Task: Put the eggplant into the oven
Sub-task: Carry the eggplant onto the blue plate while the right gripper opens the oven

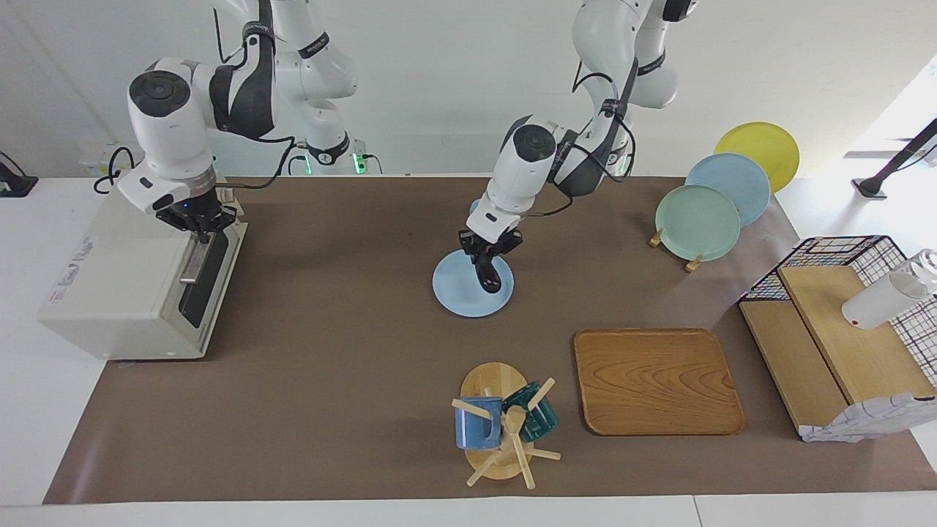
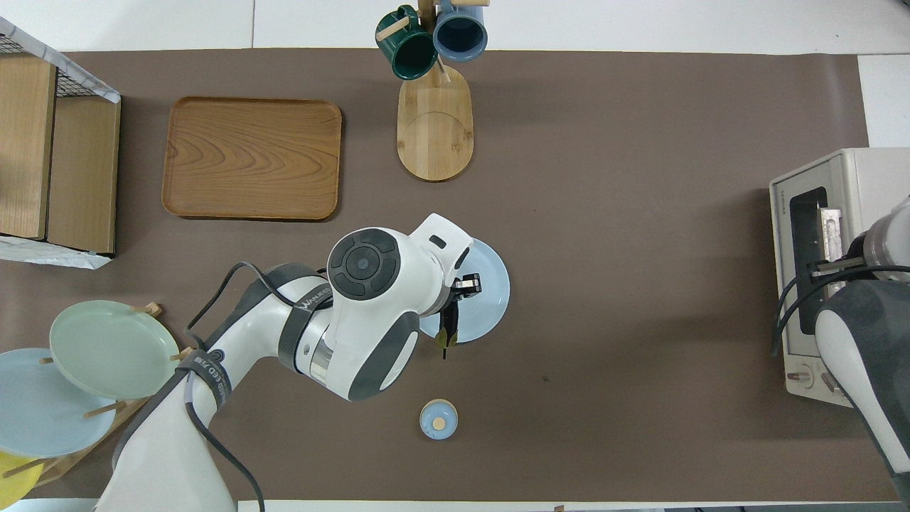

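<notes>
While my left gripper point(image 1: 489, 252) hangs over the round pale blue plate point(image 1: 452, 294) at the middle of the counter point(image 1: 329, 380), its jaws are clamped on the slim, glossy dark purple eggplant point(image 1: 488, 276), which dangles below them with its lower end close above the plate; whether it touches the plate I cannot tell. Read on the overhead view as a clock face centred on that plate, the eggplant's long axis runs from my jaws toward six o'clock, its pale stem tip just past the plate's rim on the side toward me. The boxy cream-white toaster oven point(image 1: 124, 282) stands well apart at about three o'clock, at the right arm's end of the counter, with its dark glass door point(image 1: 201, 282) facing back toward nine o'clock, toward the plate. I judge the coming move to be a short set-down onto the plate. The eggplant's length now lies across the line from plate to oven, not along it. My right gripper point(image 1: 198, 223) is by far the nearer one to the oven. It sits at the upper end of the metal bar handle point(image 1: 192, 265), though whether it grips the bar I cannot tell. The door looks shut, so it has to drop open before anything goes in.
</notes>
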Robot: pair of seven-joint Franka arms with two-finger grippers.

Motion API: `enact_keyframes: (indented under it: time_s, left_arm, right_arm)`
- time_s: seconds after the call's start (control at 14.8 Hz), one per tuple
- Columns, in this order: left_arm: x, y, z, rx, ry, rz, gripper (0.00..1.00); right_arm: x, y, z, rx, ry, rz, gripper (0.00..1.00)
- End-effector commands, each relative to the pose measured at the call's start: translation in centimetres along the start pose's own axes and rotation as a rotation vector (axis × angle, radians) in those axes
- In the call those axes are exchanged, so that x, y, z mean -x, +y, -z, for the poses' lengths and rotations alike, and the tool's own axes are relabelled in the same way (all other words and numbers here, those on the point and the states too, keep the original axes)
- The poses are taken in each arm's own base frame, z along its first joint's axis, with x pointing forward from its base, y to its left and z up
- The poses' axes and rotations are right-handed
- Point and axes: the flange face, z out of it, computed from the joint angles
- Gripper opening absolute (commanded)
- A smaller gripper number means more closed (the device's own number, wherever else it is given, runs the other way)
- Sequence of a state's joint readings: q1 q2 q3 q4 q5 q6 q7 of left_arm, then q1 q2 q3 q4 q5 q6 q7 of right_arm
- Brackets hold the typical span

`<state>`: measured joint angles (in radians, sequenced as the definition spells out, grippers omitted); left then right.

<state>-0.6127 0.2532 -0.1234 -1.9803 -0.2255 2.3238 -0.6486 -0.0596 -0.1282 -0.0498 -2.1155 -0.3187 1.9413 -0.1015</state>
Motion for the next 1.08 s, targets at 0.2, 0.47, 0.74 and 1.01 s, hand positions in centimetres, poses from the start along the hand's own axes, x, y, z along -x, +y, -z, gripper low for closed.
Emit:
enact_keyframes:
  time_s: [0.2, 0.47, 0.74, 1.01]
  left_arm:
    - [-0.5, 0.2, -2.3, 0.011, 0.019, 0.010, 0.00]
    - [-0.7, 0.0, -2.4, -0.003, 0.026, -0.012, 0.21]
    - [-1.0, 0.0, -1.6, -0.003, 0.027, -0.008, 1.00]
    - [-5.0, -4.0, 5.3, -0.046, 0.039, 0.042, 1.00]
  right_arm:
    - [0.0, -0.4, -2.2, -0.002, -0.010, 0.008, 0.00]
    - [-0.9, -2.0, -3.5, -0.038, 0.034, 0.020, 0.00]
    - [-2.1, -4.4, -4.6, -0.089, 0.042, 0.034, 0.00]
    - [-3.3, -7.7, -6.4, -0.121, 0.064, 0.051, 0.00]
